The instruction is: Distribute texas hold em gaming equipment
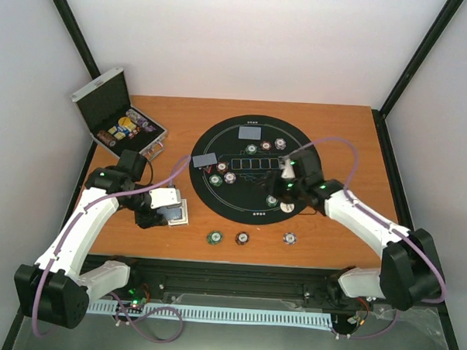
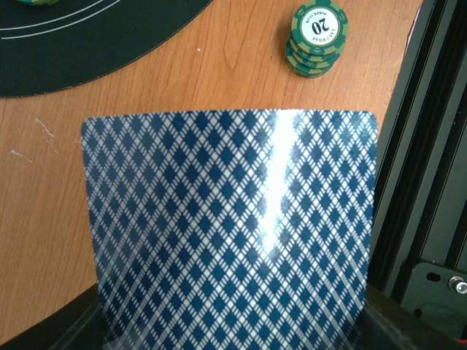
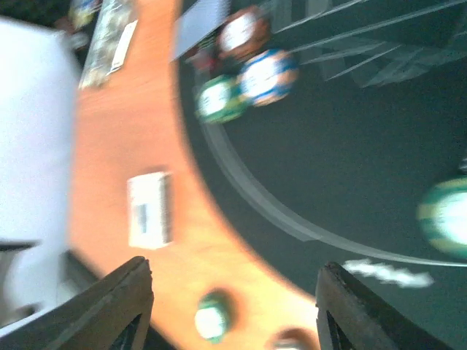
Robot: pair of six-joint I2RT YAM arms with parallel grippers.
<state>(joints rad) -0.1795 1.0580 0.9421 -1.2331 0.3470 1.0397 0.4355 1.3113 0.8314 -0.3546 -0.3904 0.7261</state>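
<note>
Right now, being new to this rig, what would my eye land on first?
The round black mat sits in the middle, dotted with chip stacks. A blue diamond-backed card, pinched in the left fingers, fills the left wrist view. The silver case stands open at the far left corner.

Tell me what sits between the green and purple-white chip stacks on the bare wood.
A brown-red chip stack stands between the green chip stack and the purple-white chip stack, apart from both. The top external view shows it.
</note>
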